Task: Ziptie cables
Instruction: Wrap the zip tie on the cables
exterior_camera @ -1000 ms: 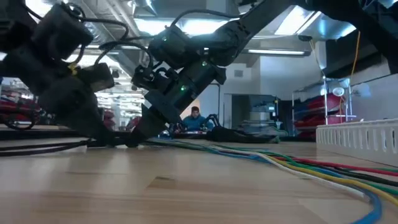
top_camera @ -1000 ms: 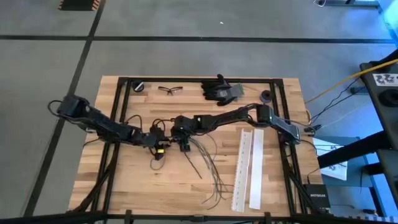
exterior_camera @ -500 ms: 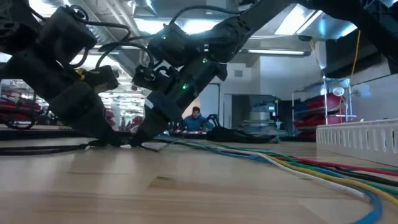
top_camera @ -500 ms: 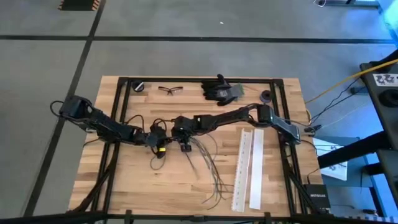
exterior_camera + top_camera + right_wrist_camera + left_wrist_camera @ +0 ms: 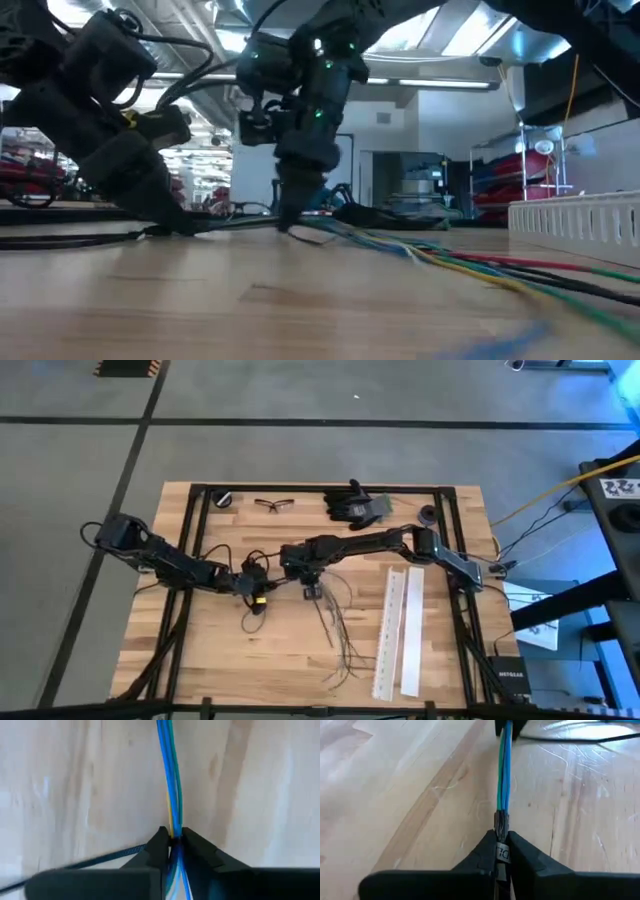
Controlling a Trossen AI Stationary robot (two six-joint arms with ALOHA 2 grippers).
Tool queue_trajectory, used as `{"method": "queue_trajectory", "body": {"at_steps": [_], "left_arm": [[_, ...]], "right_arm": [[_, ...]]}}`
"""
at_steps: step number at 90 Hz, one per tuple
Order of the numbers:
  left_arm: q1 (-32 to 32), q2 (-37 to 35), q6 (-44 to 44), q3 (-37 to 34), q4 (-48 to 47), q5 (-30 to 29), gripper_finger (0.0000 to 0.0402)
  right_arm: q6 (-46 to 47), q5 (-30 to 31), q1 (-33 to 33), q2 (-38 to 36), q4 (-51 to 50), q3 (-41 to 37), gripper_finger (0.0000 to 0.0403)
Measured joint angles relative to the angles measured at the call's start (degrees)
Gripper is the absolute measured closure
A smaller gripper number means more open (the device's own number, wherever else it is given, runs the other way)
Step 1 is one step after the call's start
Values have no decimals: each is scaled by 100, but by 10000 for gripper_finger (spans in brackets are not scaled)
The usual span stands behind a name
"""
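Observation:
The cables [image 5: 335, 630] lie mid-table as a thin bundle that fans out toward the near edge; in the low view they show as coloured wires [image 5: 450, 262] resting on the wood. My left gripper [image 5: 262, 587] is shut on the bundle's left end. My right gripper [image 5: 311, 592] is shut on the bundle a short way to the right, fingers pointing down [image 5: 293, 218]. A stretch of blue and green wires [image 5: 503, 770] runs straight between the two grippers. A black zip tie [image 5: 100, 856] lies on the table beside my right fingers. My left gripper pinches the bundle's sleeved end [image 5: 501, 822] between its two fingers, which lie low along the wires, coming from the table's left. The wires run on straight from the fingertips, close over the table. My right gripper pinches the blue and yellow wires [image 5: 172, 831] between its two fingers from above, pointing down [image 5: 290, 205]. The bundle passes through the fingers, and its loose ends trail on the table behind.
Two long white strips [image 5: 397, 630] lie right of the cables. Black gloves [image 5: 352, 503], safety glasses [image 5: 272, 505] and two small dark round objects [image 5: 225, 499] [image 5: 428, 514] sit along the far edge. Bare wood shows at the near left.
My right gripper has gone toward the table's right along the bundle and has tipped upright, from slanting to pointing straight down. The cables' loose ends have drawn in and shifted toward the left, and the stretch between the grippers has lengthened. My left gripper has held still.

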Motion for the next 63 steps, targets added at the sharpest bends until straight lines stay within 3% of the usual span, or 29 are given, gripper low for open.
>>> {"method": "queue_trajectory", "body": {"at_steps": [17, 32, 63], "left_arm": [[-2, 0, 0, 0, 0, 5, 388], [-2, 7, 28, -18, 99, 12, 378], [-2, -56, -256, -1, 310, 144, 298]], "right_arm": [[385, -1, 0, 0, -648, -16, 347], [426, 0, 0, 2, -851, 82, 302], [21, -128, -4, 4, -1645, 1238, 217]]}}
